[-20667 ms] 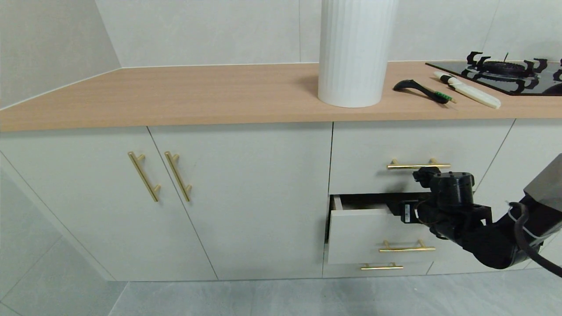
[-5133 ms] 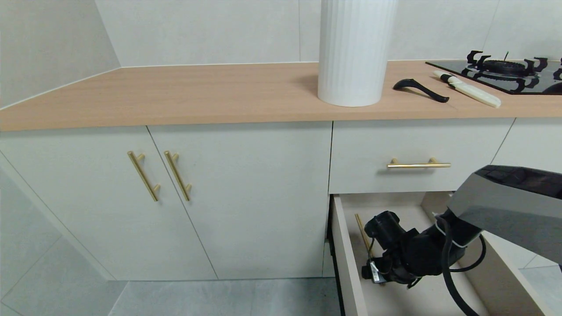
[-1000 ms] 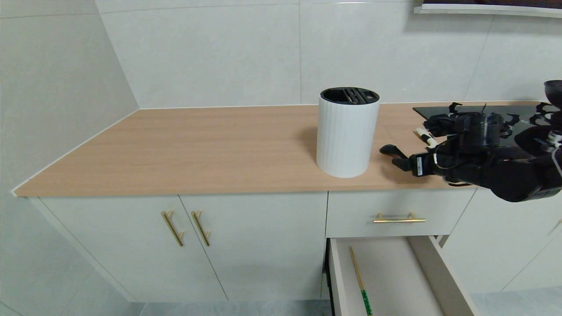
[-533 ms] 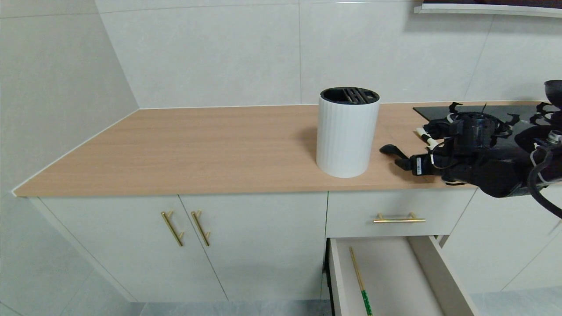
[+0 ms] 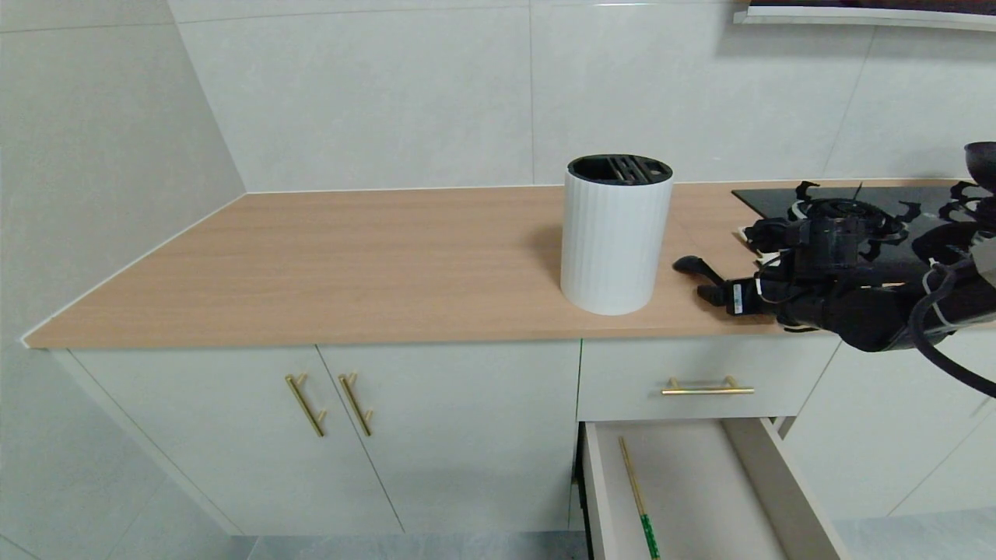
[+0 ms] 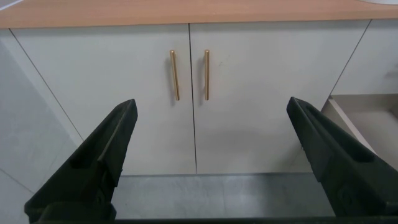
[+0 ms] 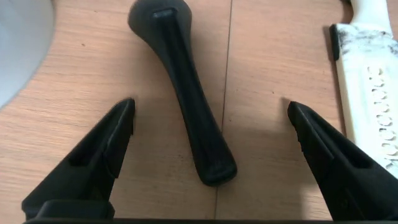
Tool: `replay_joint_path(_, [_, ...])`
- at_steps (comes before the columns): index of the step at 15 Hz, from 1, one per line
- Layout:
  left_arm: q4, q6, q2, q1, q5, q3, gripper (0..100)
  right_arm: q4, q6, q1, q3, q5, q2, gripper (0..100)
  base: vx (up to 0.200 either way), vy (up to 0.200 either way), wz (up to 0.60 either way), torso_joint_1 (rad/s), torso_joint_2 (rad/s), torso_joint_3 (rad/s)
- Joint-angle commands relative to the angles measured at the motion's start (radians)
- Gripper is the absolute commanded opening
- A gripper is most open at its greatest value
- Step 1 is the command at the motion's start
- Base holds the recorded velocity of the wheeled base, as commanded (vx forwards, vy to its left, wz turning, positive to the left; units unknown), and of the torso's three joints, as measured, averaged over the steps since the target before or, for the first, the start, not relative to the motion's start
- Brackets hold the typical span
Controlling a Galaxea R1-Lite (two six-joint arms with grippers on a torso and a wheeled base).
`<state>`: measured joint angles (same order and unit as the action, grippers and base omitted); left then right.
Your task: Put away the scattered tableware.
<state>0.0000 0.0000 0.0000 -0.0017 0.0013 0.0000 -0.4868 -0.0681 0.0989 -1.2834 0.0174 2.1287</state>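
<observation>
The black spoon (image 7: 186, 93) is lying flat on the counter (image 5: 350, 257) near its front edge. Its long axis is running from the broad end, pointing toward the white holder (image 5: 615, 233), to the narrow end facing the right gripper (image 7: 210, 112), with bare wood either side and a white knife (image 7: 367, 93) lying near. The right gripper is straddling the spoon wide open and empty, while the left gripper (image 6: 208, 118) is likewise gaping empty, facing the cupboard doors (image 6: 186, 143).
</observation>
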Motion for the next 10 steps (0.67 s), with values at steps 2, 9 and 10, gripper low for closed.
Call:
replay_joint_path(2, [0.000, 0.000, 0.000, 0.000, 0.000, 0.000, 100, -0.001, -0.001, 0.001, -0.002, 0.002, 0.013, 0, 0.000, 0.000, 0.00, 0.000, 0.00, 0.000])
replay_joint_path(9, [0.000, 0.000, 0.002, 0.000, 0.000, 0.000, 100, 0.002, -0.001, 0.001, -0.004, 0.002, 0.013, 0, 0.000, 0.000, 0.00, 0.000, 0.00, 0.000])
replay_joint_path(10, [-0.002, 0.000, 0.000, 0.000, 0.000, 0.000, 100, 0.002, -0.001, 0.001, -0.004, 0.002, 0.010, 0, 0.000, 0.000, 0.00, 0.000, 0.00, 0.000])
